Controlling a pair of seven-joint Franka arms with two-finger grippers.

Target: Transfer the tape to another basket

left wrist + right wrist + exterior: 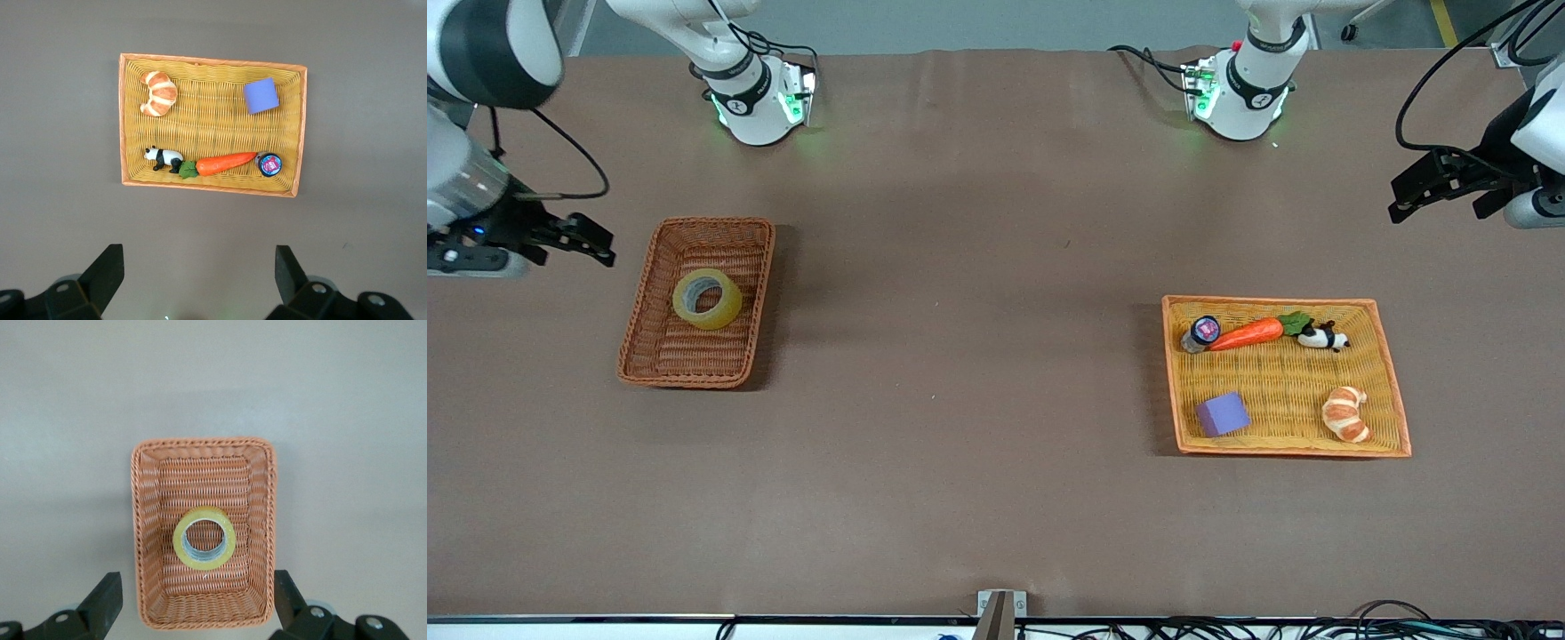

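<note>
The tape [707, 298], a yellowish translucent ring, lies flat in the reddish-brown woven basket [656, 356] toward the right arm's end of the table. The right wrist view looks down on the tape [204, 538] and the basket [150, 520]. My right gripper [600, 242] is open and empty, up in the air beside that basket, its fingers [107, 597] spread wide. My left gripper [1400, 197] is open and empty, raised over the table's edge at the left arm's end; it also shows in the left wrist view [199, 257].
A wider yellow basket with an orange rim [1396, 382] sits toward the left arm's end. It holds a purple cube [1222, 414], a croissant [1345, 413], a carrot [1249, 333], a toy panda [1323, 337] and a small round tin [1204, 331].
</note>
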